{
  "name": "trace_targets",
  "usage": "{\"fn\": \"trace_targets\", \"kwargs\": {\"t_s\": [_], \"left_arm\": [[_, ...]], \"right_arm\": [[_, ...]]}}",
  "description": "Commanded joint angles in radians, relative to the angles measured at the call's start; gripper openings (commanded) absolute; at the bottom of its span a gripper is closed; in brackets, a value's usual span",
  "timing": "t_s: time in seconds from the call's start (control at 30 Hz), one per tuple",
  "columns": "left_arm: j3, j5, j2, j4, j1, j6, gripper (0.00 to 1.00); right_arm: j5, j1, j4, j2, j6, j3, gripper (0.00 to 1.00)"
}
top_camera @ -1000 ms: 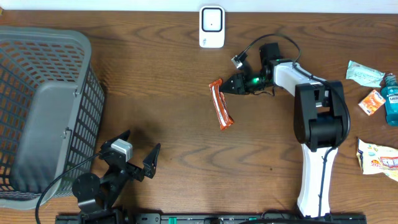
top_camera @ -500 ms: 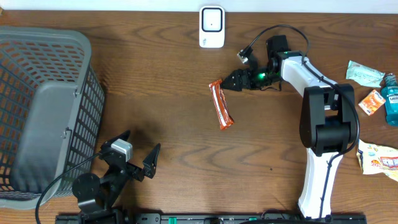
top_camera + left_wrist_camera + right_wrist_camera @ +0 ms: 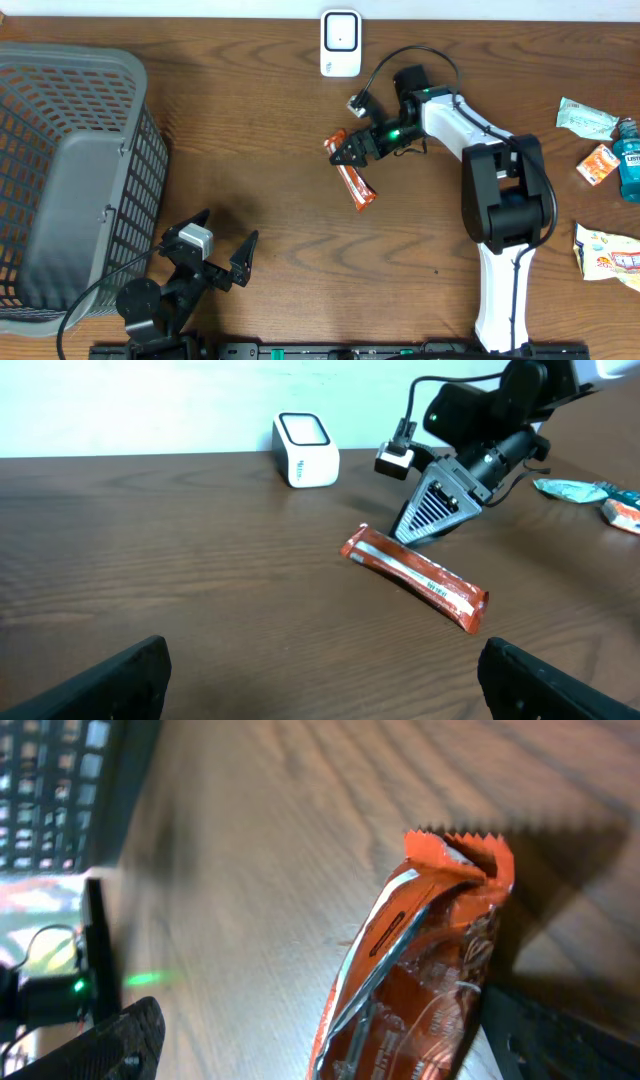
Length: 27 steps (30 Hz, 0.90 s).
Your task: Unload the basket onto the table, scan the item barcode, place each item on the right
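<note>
Snack bar [image 3: 356,184]: lies flat on the wooden table [image 3: 250,130] near its middle, below the white scanner [image 3: 341,43] and well apart from it. Long axis runs slightly diagonal, far end towards the scanner.

Wrapper: orange with a pale silver stripe along its length, crinkled, with a saw-tooth seal at the end seen from the right wrist. Print too small to read in any view.

Right gripper [image 3: 341,152]: over the bar's far end, jaws spread wide. In the wrist view one finger sits at each lower corner with the wrapper between them, nearer the right-hand finger. Nothing is clamped. Contact between that finger and the wrapper possible, but the blur does not let me tell.

Left gripper [image 3: 222,250]: raised at the front left of the table, jaws likewise wide apart, holding nothing and touching nothing. It points across the table towards the bar, well apart from it.

Surroundings:
- The grey mesh basket [image 3: 130,75] is at the left edge, just beside the left arm.
- At the right edge, away from the bar, are a green packet [image 3: 585,118], a small orange pack [image 3: 598,164], a blue bottle [image 3: 628,160] and a white pouch [image 3: 608,255].
</note>
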Motion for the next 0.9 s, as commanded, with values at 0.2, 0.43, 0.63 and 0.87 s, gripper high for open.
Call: {"fn": "trace_targets", "kwargs": {"t_s": [0.2, 0.43, 0.63, 0.87], "left_arm": [[-0.017, 0.013, -0.005, -0.022, 0.002, -0.005, 0.98], [-0.017, 0.013, -0.005, -0.022, 0.002, -0.005, 0.98], [-0.017, 0.013, -0.005, -0.022, 0.002, -0.005, 0.98], [-0.017, 0.013, -0.005, -0.022, 0.002, -0.005, 0.98]], "right_arm": [[0.275, -0.075, -0.077, 0.296, -0.159, -0.066, 0.83], [0.369, -0.061, -0.159, 0.328, -0.280, -0.061, 0.95], [0.523, 0.002, -0.159, 0.329, -0.239, -0.060, 0.98], [0.711, 0.100, -0.108, 0.329, -0.193, -0.073, 0.68]]}}
